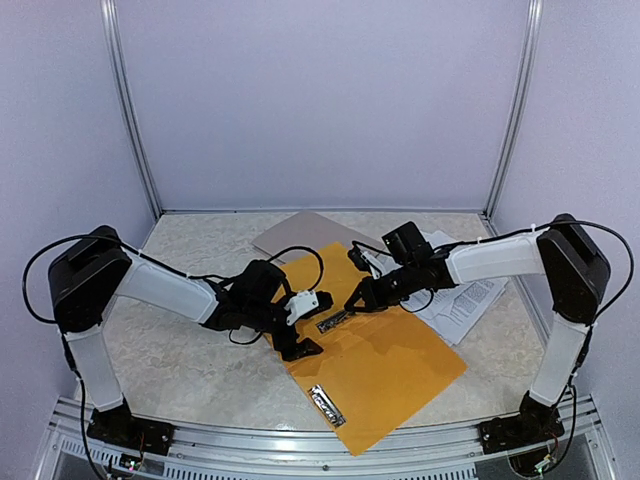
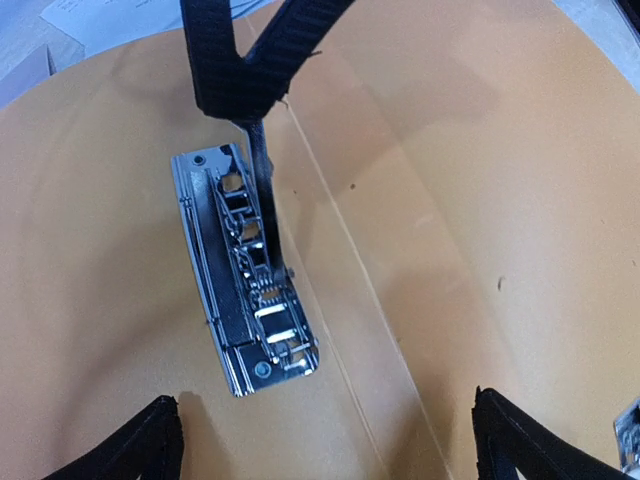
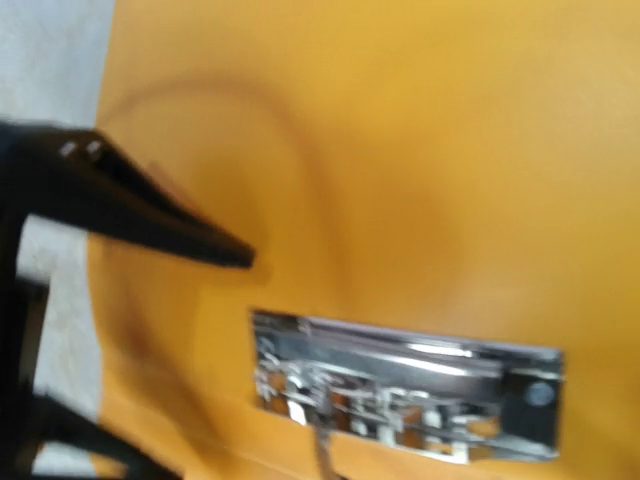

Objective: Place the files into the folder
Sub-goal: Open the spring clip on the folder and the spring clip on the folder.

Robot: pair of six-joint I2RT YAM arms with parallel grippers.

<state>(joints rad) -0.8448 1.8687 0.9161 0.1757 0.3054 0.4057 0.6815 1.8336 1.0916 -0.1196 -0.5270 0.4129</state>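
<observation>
The orange folder (image 1: 390, 350) lies open and flat in the middle of the table. A metal clip mechanism (image 1: 333, 322) is fixed on its inner face. My right gripper (image 1: 350, 308) is shut on the clip's thin lever (image 2: 262, 200), and its black fingers (image 2: 235, 70) pinch the lever's top. My left gripper (image 2: 330, 455) hovers just left of the clip, open, with nothing but bare orange between its fingertips. The files (image 1: 468, 298), white printed sheets, lie to the right of the folder, partly under the right arm.
A second metal clip (image 1: 327, 405) sits near the folder's front edge. A grey-brown clipboard (image 1: 305, 235) lies behind the folder at the back. Pale lavender walls with metal posts enclose the table on three sides.
</observation>
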